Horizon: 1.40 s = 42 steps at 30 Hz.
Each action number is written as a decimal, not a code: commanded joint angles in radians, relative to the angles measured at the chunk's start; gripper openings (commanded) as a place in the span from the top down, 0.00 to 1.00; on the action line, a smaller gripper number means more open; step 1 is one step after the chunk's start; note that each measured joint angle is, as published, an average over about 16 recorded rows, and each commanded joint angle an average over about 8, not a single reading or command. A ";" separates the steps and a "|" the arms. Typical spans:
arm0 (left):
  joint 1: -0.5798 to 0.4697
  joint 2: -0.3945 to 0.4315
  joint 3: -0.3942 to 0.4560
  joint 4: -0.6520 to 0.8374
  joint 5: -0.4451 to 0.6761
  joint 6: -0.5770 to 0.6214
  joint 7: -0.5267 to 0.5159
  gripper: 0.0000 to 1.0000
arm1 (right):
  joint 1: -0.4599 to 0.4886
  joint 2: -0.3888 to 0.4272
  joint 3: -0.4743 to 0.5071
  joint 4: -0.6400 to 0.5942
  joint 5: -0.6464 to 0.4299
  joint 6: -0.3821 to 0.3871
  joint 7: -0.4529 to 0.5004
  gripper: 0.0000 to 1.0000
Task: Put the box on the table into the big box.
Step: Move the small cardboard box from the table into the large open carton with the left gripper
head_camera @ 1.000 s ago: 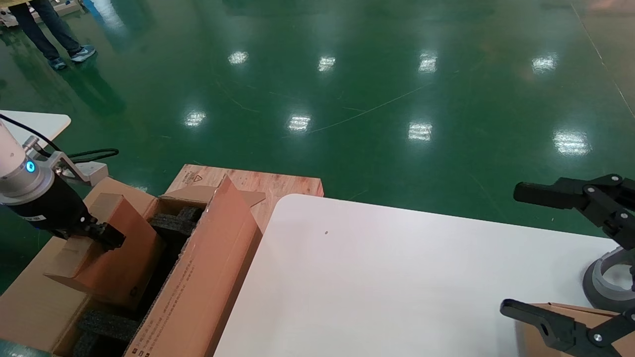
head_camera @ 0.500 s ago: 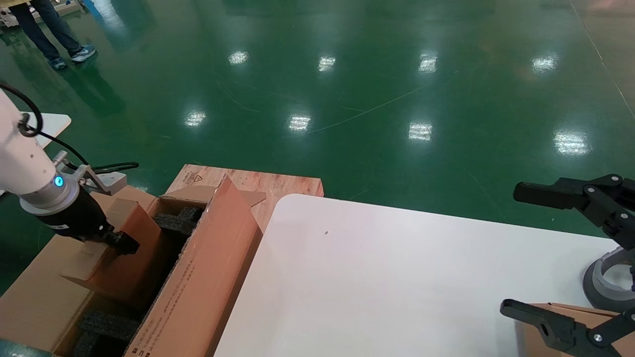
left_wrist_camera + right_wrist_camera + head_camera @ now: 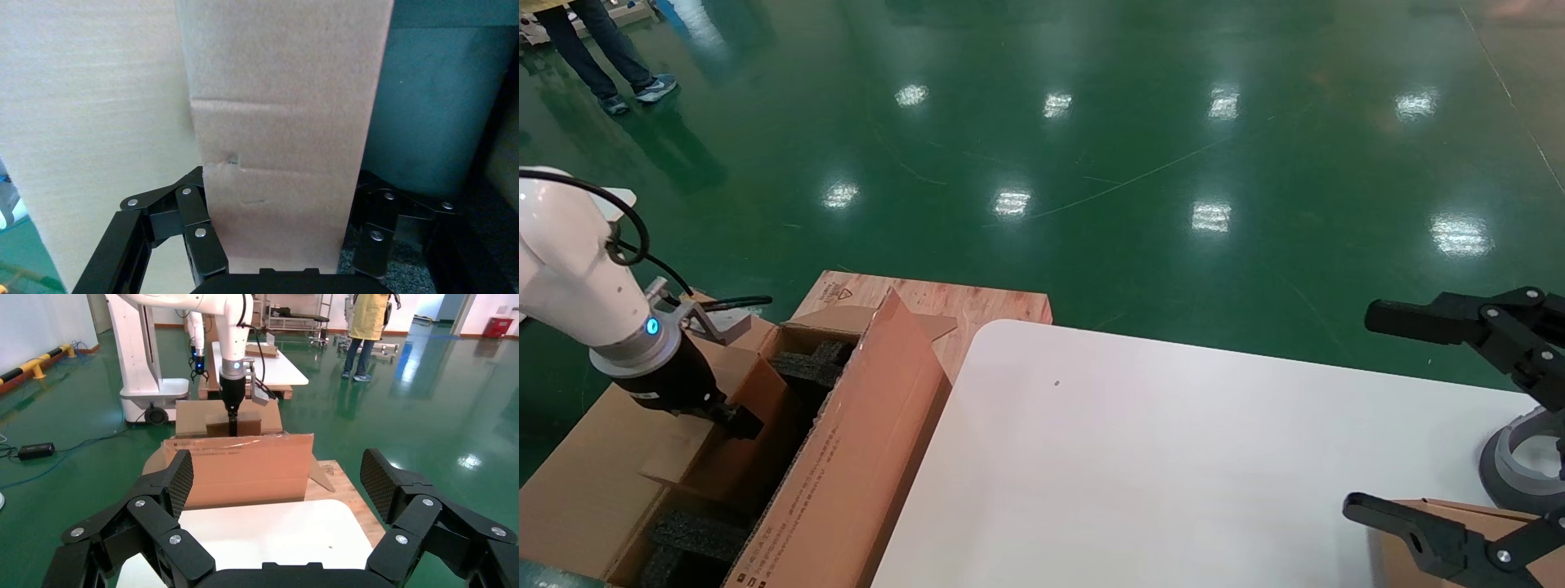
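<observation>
My left gripper [image 3: 738, 420] is shut on the box [image 3: 715, 461], a plain brown carton. The box sits tilted, partly sunk inside the big box [image 3: 846, 457], between the black foam blocks [image 3: 695, 531]. In the left wrist view the box [image 3: 281, 141] fills the space between the black fingers [image 3: 202, 245]. From the right wrist view the left gripper [image 3: 232, 419] stands on the box [image 3: 245, 424], behind the big box's raised flap [image 3: 245, 468]. My right gripper [image 3: 1393, 416] hangs open and empty over the table [image 3: 1173, 457] at its right end.
A small tan carton [image 3: 1387, 563] lies under the right gripper at the table's near right corner. The big box rests on a wooden pallet [image 3: 977, 302] on the green floor. A person [image 3: 592, 49] stands far off at the back left.
My left gripper has gone down with the box, which now sits lower inside the big box. The right arm has not moved.
</observation>
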 commanded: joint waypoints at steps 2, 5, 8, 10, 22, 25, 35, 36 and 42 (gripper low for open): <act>0.020 0.009 -0.001 0.013 -0.002 -0.005 0.002 0.56 | 0.000 0.000 0.000 0.000 0.000 0.000 0.000 0.00; 0.031 0.016 -0.001 0.024 -0.003 -0.005 0.004 0.18 | 0.000 0.000 0.000 0.000 0.000 0.000 0.000 0.00; 0.039 0.021 -0.001 0.032 -0.003 -0.005 0.006 0.00 | 0.000 0.000 0.000 0.000 0.000 0.000 0.000 0.00; 0.042 0.023 -0.001 0.037 -0.003 -0.005 0.007 0.00 | 0.000 0.000 0.000 0.000 0.000 0.000 0.000 0.00; 0.051 0.029 -0.001 0.046 -0.003 -0.005 0.010 0.00 | 0.000 0.000 0.000 0.000 0.000 0.000 0.000 0.00; 0.052 0.029 -0.001 0.048 -0.003 -0.006 0.010 0.00 | 0.000 0.000 0.000 0.000 0.000 0.000 0.000 0.00; 0.054 0.030 0.000 0.049 -0.002 -0.005 0.010 0.00 | 0.000 0.000 0.000 0.000 0.000 0.000 0.000 0.00; 0.054 0.029 0.000 0.049 -0.002 -0.005 0.010 0.00 | 0.000 0.000 0.000 0.000 0.000 0.000 0.000 0.00; 0.054 0.029 0.000 0.048 -0.002 -0.004 0.010 0.00 | 0.000 0.000 0.000 0.000 0.000 0.000 0.000 0.00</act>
